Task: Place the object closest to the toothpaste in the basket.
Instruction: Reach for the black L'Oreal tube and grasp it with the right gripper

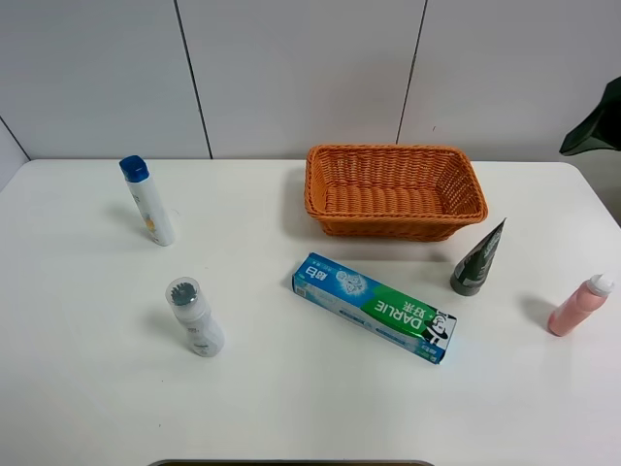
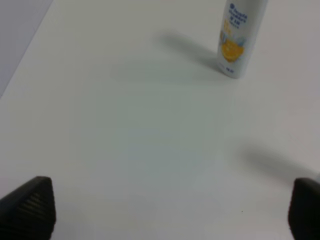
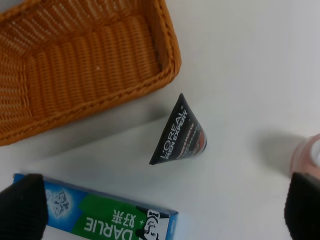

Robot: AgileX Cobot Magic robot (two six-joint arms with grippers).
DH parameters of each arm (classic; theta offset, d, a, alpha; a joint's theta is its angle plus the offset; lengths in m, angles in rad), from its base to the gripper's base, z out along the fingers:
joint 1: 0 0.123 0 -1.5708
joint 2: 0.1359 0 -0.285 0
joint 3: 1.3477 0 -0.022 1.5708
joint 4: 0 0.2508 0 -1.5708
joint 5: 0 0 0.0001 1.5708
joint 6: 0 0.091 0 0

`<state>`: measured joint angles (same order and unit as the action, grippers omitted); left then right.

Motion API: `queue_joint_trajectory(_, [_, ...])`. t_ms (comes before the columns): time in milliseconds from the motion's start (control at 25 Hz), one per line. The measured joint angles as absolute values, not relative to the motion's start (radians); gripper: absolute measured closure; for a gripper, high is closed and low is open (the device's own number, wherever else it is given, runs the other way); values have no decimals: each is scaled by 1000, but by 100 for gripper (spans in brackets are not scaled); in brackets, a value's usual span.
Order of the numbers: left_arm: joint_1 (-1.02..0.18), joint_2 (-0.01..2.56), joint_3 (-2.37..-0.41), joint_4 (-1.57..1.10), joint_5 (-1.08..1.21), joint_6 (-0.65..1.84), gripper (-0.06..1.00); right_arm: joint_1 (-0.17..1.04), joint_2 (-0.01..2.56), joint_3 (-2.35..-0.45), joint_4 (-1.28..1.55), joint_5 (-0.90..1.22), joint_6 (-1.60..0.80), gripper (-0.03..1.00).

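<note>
The blue and green toothpaste box (image 1: 374,306) lies flat in the middle of the table, also in the right wrist view (image 3: 110,220). A dark grey tube (image 1: 478,259) stands on its cap just right of the box, in front of the orange wicker basket (image 1: 388,228). The right wrist view shows the tube (image 3: 180,132) between the basket's corner (image 3: 170,45) and the box. My right gripper (image 3: 162,207) is open and empty, above them. My left gripper (image 2: 165,210) is open and empty over bare table. Only part of my right gripper shows in the exterior view.
A white bottle with a blue cap (image 1: 147,201) stands at the back left, also in the left wrist view (image 2: 240,35). A white bottle with a grey cap (image 1: 194,316) stands front left. A pink bottle (image 1: 579,305) stands at the right edge. Part of my right gripper hangs far right.
</note>
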<state>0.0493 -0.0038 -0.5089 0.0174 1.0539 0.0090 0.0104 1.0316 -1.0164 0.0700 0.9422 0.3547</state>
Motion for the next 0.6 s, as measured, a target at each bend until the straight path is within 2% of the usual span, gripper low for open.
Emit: queue_joint_trajectory(600, [49,-4,-509,17,1054,9,0,10,1251,-1022,83,868,494,-1])
